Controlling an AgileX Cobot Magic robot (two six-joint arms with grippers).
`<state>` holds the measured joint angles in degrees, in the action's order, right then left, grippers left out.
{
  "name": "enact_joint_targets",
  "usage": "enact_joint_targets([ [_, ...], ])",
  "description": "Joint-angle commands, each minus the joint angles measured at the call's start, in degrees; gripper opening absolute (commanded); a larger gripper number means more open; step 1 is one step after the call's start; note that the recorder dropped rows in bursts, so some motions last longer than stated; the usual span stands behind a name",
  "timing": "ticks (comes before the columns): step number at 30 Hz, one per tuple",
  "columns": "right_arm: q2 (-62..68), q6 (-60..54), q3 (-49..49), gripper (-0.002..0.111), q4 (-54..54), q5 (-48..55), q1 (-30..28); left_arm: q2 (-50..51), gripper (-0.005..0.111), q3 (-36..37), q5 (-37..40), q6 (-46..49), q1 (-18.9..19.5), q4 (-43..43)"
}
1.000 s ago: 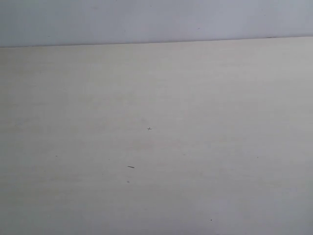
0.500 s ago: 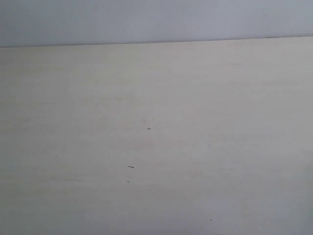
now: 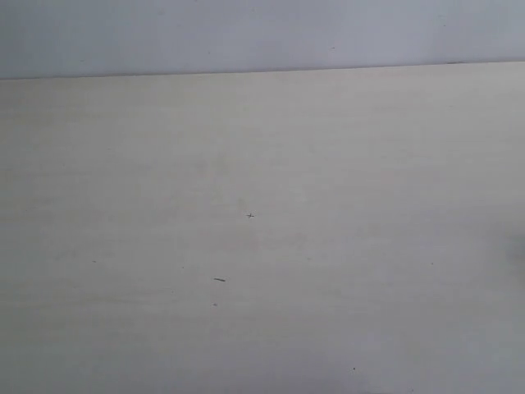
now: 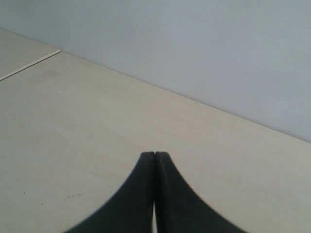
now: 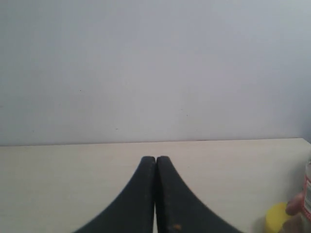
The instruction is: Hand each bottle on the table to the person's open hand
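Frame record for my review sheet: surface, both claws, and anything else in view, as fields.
table: pale cream, a few dark specks
left claw: shut, holding nothing
right claw: shut, holding nothing
right wrist view edge: yellow object beside what looks like a fingertip
bottles: one with a red label, partly in view

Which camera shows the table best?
The exterior view: the table fills most of the frame, its dark specks visible. The left wrist view shows a slanted stretch; the right wrist view only a narrow strip.

A red-labelled bottle peeks over the cream table.
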<state>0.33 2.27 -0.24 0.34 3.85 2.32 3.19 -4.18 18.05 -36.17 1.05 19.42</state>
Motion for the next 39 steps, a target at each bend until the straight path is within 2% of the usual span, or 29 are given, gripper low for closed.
enact_joint_targets([
  [1, -0.3, -0.3, 0.2, 0.0, -0.3, -0.6, -0.3, -0.1, 0.0, 0.2, -0.2, 0.1, 0.1, 0.0],
  [14, -0.3, -0.2, 0.2, 0.0, -0.3, -0.3, -0.3, -0.1, 0.0, 0.2, -0.2, 1.8, 0.3, 0.5],
  [16, -0.3, -0.2, 0.2, 0.0, -0.3, -0.3, -0.3, -1.0, 0.0, 0.2, -0.2, 1.9, 1.6, 1.2],
  [24, -0.3, -0.2, 0.2, 0.0, -0.3, -0.3, -0.3, -3.2, 0.0, 1.2, -0.2, 1.9, 11.1, 0.7],
  [29, -0.3, -0.2, 0.2, 0.0, -0.3, -0.3, -0.3, -3.2, 0.0, 3.3, -1.6, 1.9, 14.4, 0.7],
  [33, -0.3, -0.2, 0.2, 0.0, -0.3, -0.3, -0.3, -3.2, 0.0, 4.2, -5.3, 1.9, 15.5, 0.8],
  [39, -0.3, -0.2, 0.2, 0.0, -0.3, -0.3, -0.3, -3.2, 0.0, 4.2, -6.1, 1.9, 15.5, 1.0],
])
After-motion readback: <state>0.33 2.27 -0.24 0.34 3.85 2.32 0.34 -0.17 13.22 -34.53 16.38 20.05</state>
